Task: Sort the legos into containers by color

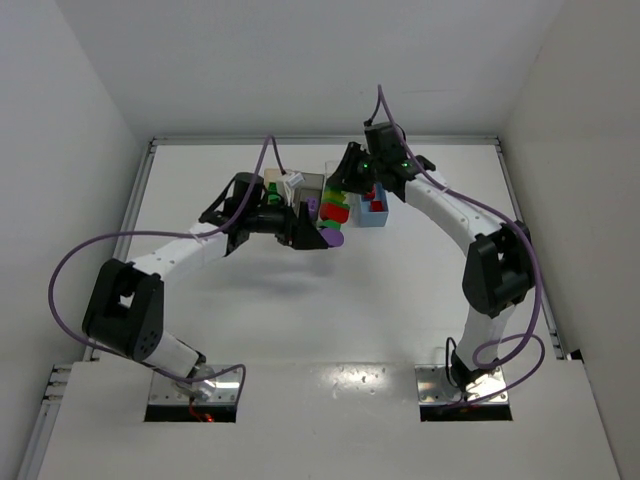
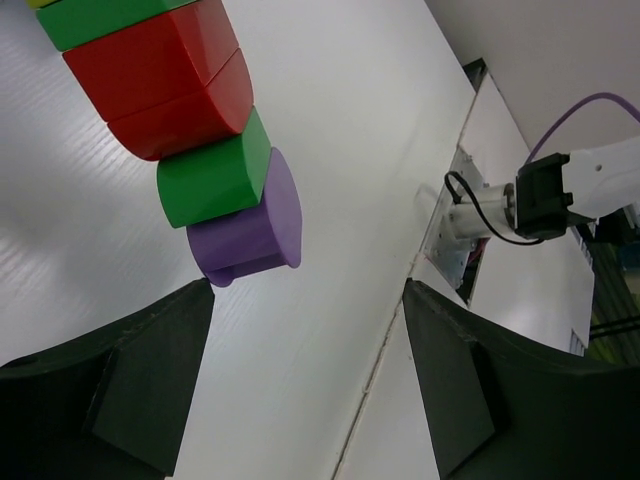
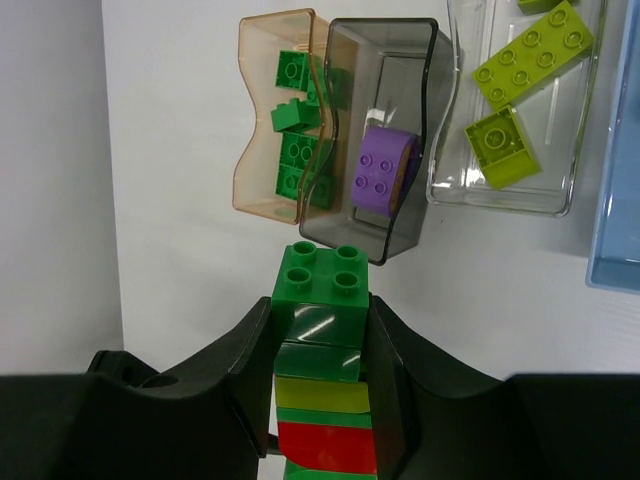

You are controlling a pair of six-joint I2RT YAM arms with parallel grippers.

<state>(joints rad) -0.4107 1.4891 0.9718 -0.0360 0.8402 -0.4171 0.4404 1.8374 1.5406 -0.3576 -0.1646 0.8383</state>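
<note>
The right end effector is clamped on the sides of a stuck-together brick stack, holding it near the smoky grey bin. The left end effector gapes wide and empty, with the stack's end purple brick just ahead of its fingertips. It should probably centre on that purple brick alone, close, then pull straight off while the right grips firm. Both wrist views cut off part of the stack, and the top view is too small to show contact.
</note>
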